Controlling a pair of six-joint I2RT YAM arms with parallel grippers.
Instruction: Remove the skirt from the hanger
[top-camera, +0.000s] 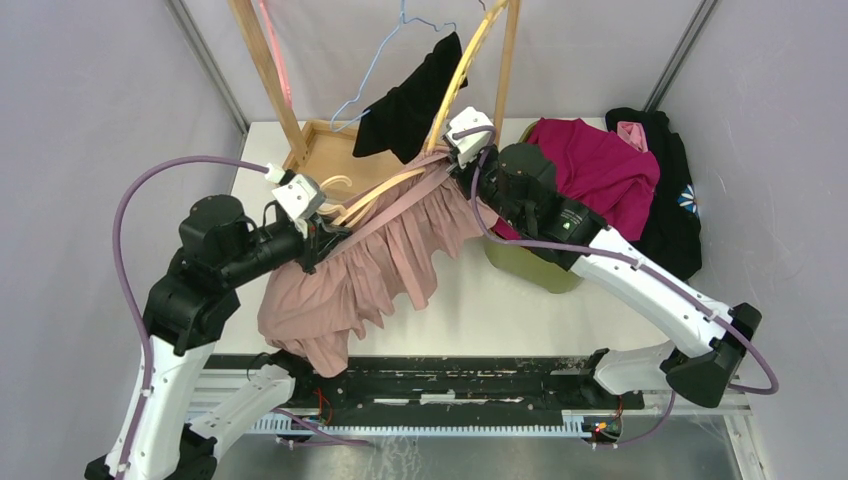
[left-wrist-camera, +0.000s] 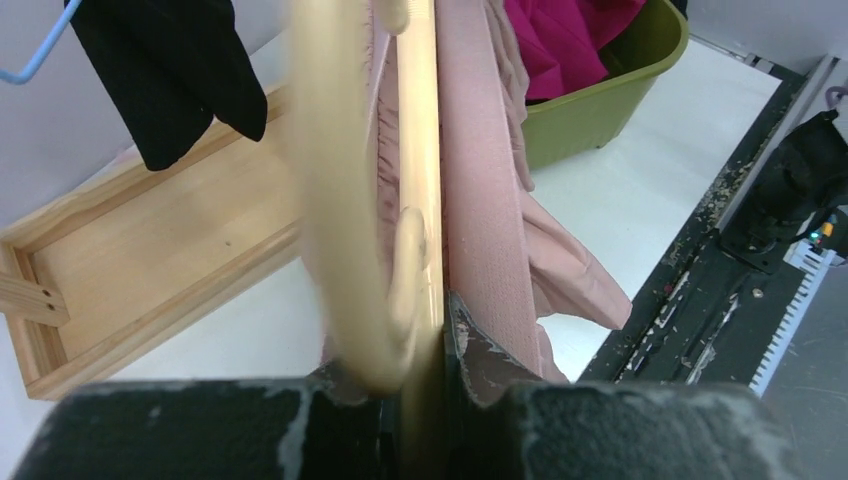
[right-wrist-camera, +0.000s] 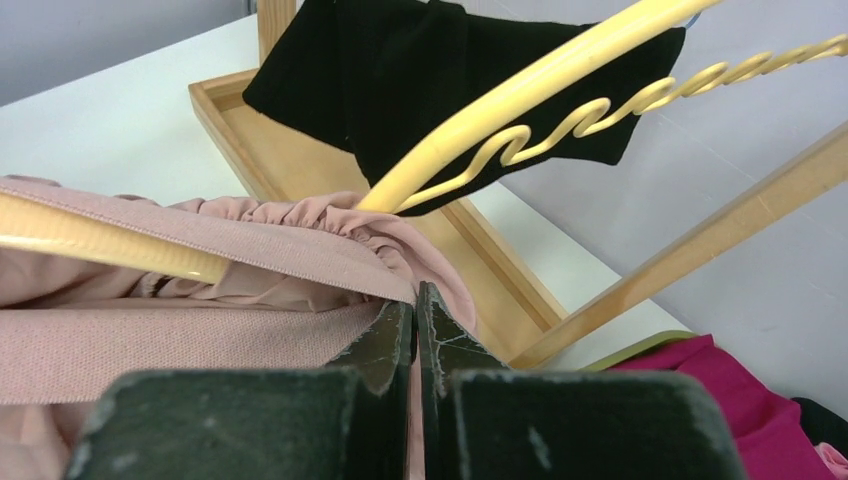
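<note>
Pincers: clamping cream plastic hanger (left-wrist-camera: 420, 180) (left pincer (left-wrist-camera: 415, 345)), pinching pink pleated cloth skirt (right-wrist-camera: 200, 340) (right pincer (right-wrist-camera: 414, 300)); stripping waistband; needing outward pull next.

The stretched skirt (top-camera: 390, 255), wooden rack (top-camera: 266, 72) and green bin (top-camera: 528, 270) blocked the rear. Bare counter (top-camera: 520, 320) lay open in front.

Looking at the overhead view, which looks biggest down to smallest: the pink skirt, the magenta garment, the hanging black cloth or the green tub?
1. pink skirt, clearly largest.
2. magenta garment.
3. hanging black cloth, close to the magenta one, so that pair is unsure.
4. green tub, mostly covered; only a strip shows.
</note>
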